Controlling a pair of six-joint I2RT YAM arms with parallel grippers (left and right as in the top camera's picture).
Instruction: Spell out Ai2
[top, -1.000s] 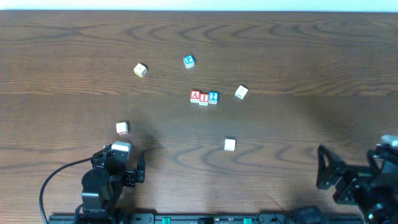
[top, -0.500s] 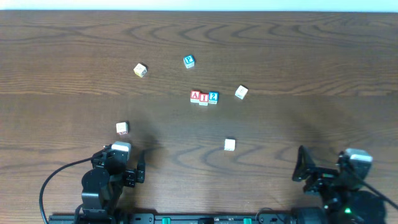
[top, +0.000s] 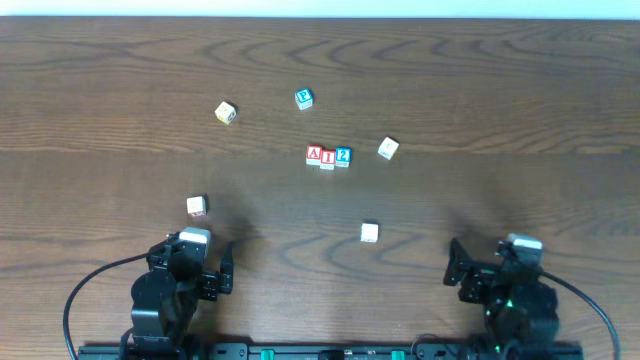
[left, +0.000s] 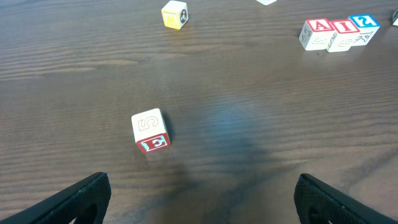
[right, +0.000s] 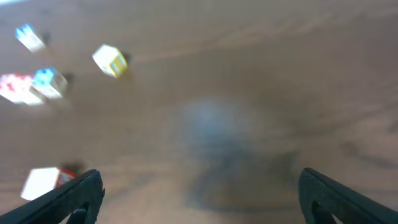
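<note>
Three blocks stand in a touching row mid-table: a red A block (top: 314, 154), a red I block (top: 328, 156) and a blue 2 block (top: 343, 155). The left wrist view shows them at its top right: the A block (left: 316, 31), the I block (left: 341, 32), the 2 block (left: 364, 27). In the blurred right wrist view the row sits at the far left, with the blue block (right: 50, 82) clearest. My left gripper (top: 222, 270) is open and empty at the front left. My right gripper (top: 453, 268) is open and empty at the front right.
Loose blocks lie around: a yellow one (top: 226, 112), a blue one (top: 304, 98), a white one (top: 388, 149), a white one (top: 369, 232), and a red-and-white one (top: 196, 206) just ahead of my left gripper, also in the left wrist view (left: 150, 130).
My right arm has swung left along the front edge, from the far right corner to the front right. The left arm and all blocks have not moved.
</note>
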